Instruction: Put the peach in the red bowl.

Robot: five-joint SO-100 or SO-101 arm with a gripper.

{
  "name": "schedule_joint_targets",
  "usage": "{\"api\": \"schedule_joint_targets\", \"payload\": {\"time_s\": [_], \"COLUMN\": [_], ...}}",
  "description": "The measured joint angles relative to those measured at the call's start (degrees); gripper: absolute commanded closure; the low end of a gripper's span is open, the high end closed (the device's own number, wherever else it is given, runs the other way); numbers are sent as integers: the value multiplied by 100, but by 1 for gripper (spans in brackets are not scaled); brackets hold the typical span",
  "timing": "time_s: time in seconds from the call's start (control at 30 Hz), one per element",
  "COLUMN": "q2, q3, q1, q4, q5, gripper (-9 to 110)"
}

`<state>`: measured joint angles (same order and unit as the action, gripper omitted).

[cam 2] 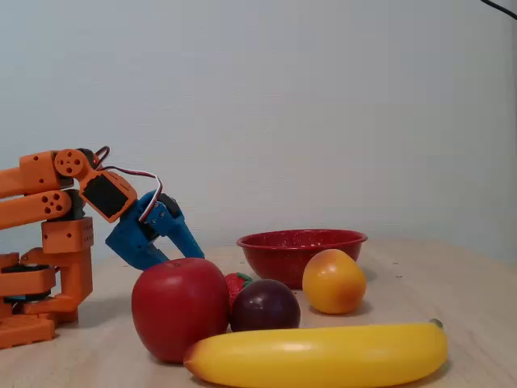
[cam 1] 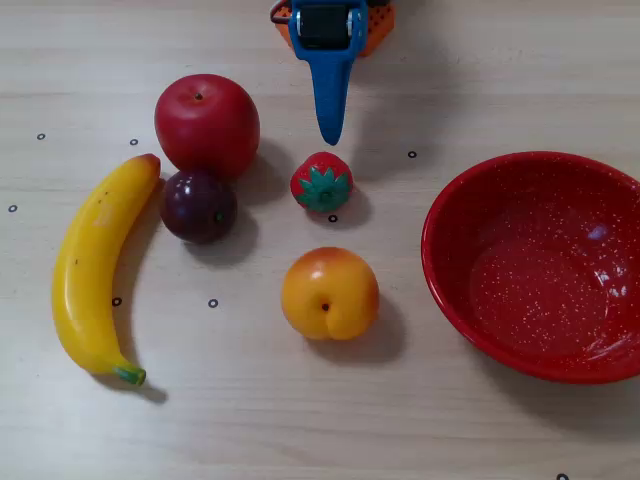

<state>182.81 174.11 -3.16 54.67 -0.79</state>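
Observation:
The peach (cam 1: pixel 330 293) is a glossy yellow-orange fruit with a crease, lying on the table at centre; in the fixed view it (cam 2: pixel 334 281) sits in front of the bowl. The red bowl (cam 1: pixel 445 215) with white speckles stands at the right, empty; its rim shows in the fixed view (cam 2: pixel 300 238). My blue gripper (cam 1: pixel 330 135) points down from the top centre, open and empty, above the strawberry and apart from the peach. In the fixed view the gripper (cam 2: pixel 192 250) hangs low behind the apple.
A red apple (cam 1: pixel 207 124), a dark purple plum (cam 1: pixel 199 205), a yellow banana (cam 1: pixel 95 265) and a small strawberry (cam 1: pixel 322 182) lie left and centre. The orange arm base (cam 2: pixel 40 250) stands at the left of the fixed view.

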Motion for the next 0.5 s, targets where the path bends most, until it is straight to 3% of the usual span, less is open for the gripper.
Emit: {"api": "schedule_joint_targets", "payload": {"time_s": [0.5], "q2": [0], "q3": [0], "q1": [158], "q4": [0], "q5": [-141], "gripper": [101]}}
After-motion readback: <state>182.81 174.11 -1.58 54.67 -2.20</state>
